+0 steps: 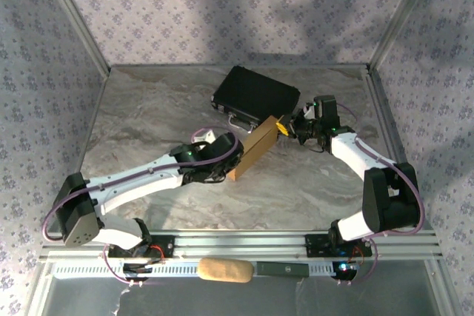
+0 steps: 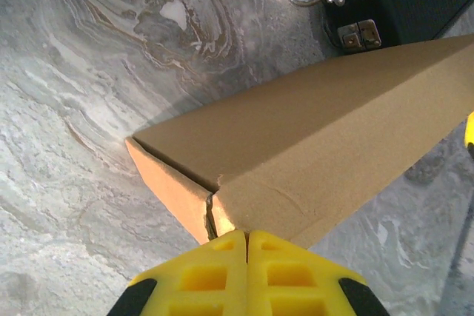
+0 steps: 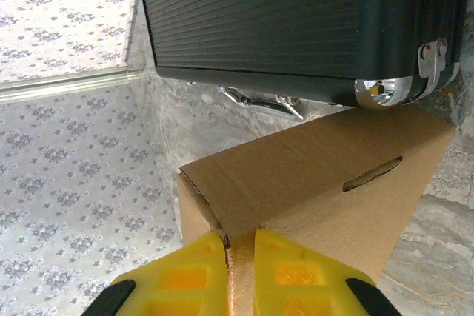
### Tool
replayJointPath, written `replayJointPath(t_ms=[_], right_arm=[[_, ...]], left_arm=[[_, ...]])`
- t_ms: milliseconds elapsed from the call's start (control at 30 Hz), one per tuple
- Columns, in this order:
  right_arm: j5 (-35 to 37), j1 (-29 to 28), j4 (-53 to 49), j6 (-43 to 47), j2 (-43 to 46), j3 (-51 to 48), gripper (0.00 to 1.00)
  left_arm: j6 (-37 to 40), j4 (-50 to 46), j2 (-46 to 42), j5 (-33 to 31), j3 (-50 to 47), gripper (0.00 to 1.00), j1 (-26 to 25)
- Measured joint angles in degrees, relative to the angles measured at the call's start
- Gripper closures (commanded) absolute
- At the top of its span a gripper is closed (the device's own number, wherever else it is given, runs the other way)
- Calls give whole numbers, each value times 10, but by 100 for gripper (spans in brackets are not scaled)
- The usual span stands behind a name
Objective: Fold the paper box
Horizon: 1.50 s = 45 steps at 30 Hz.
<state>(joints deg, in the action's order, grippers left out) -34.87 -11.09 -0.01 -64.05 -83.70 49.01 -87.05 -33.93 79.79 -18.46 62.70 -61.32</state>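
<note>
1. At the near-left end of the box (image 1: 253, 149), the left hand (image 2: 246, 240) has its yellow fingers pressed together. Their tips sit at the corner where two panels meet in a rough seam. Whether a thin edge of card is nipped between them I cannot tell.
2. The right hand (image 3: 239, 246) is clamped on the opposite, far-right end, with a strip of cardboard showing between its fingers. A slit lies in the panel just beyond.
3. The box is a tan, partly formed tube over the middle of the tabletop (image 1: 148, 109). Whether it rests there or is held just clear I cannot tell.
4. Its long axis runs diagonally from the left hand up toward the right hand. There is one hand at each end, so neither is nearer.
5. From each hand the box runs off at a slant, toward the upper right of that hand's wrist view, and the two hands do not face one another along it.
6. A black case (image 1: 255, 94) lies just beyond the far end, latches and handle toward the box.
7. The ends look unclosed to me. The next fold probably depends on that axis staying fixed — a push along it could buckle the tube or drive it into the case.
</note>
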Motion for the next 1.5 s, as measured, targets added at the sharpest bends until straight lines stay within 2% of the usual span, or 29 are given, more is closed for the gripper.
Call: replayJointPath(t_ms=[167, 200, 300, 367, 433, 567, 700, 867, 967, 1100, 1200, 1267, 1367, 1467, 1500], right_arm=[[0, 0, 0, -1, 0, 0, 88], [0, 0, 0, -2, 0, 0, 88], [0, -2, -2, -3, 0, 0, 89], [0, -5, -2, -6, 1, 0, 89], [1, -6, -4, -7, 3, 0, 89], [2, -6, -9, -9, 10, -5, 89], [2, -3, 2, -9, 30, -29, 89], [2, -1, 10, -6, 70, -72, 87], [22, -2, -19, 1, 96, -122, 85], [44, -1, -73, 11, 96, -181, 72], [54, 1, -96, 26, 94, -187, 56], [74, -4, -119, 38, 105, -182, 49], [122, -48, -156, 39, 155, -172, 45], [199, -181, -161, 2, 225, -172, 38], [225, -243, -147, -23, 246, -179, 37]], left_arm=[[2, -15, 13, -43, 10, 100, -21], [4, -16, 13, -49, 10, 96, -23], [8, -22, 13, -62, 11, 70, -30], [16, -41, 10, -71, 12, 60, -37], [30, -57, -1, -80, 13, 56, -44], [58, -72, -49, -97, 14, 54, -52], [85, -74, -99, -111, 18, 58, -54], [106, -71, -105, -109, 17, 59, -54], [114, -62, -96, -104, 14, 60, -54], [116, -46, -79, -92, -7, 60, -54], [122, -44, -68, -90, -15, 58, -53], [130, -45, -66, -83, -20, 58, -42], [145, -30, -68, -56, -46, 59, 14], [173, 28, -78, -3, -119, 60, 106], [181, 47, -78, 18, -144, 62, 137]])
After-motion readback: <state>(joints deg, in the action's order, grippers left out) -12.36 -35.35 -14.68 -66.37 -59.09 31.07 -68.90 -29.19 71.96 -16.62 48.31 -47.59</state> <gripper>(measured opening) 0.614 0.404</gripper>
